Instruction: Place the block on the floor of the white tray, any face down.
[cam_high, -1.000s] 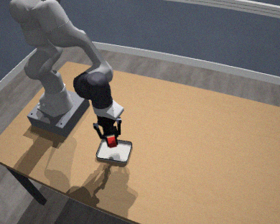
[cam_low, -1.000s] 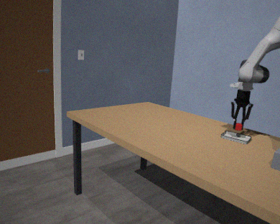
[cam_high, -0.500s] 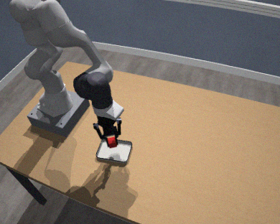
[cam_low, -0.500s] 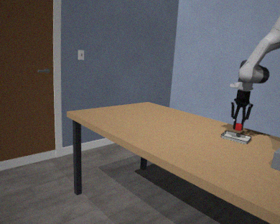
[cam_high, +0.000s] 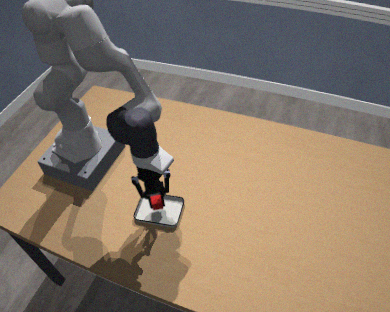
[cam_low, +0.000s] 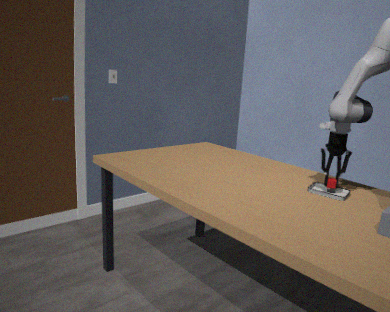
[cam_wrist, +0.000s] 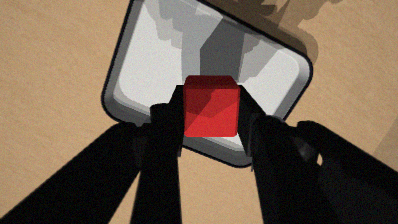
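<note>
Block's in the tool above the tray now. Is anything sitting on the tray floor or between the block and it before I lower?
Nothing visible does. The red block is clamped in the tool over the white tray, and the tray floor below shows only shadows. The top view shows no other object in the tray.
</note>
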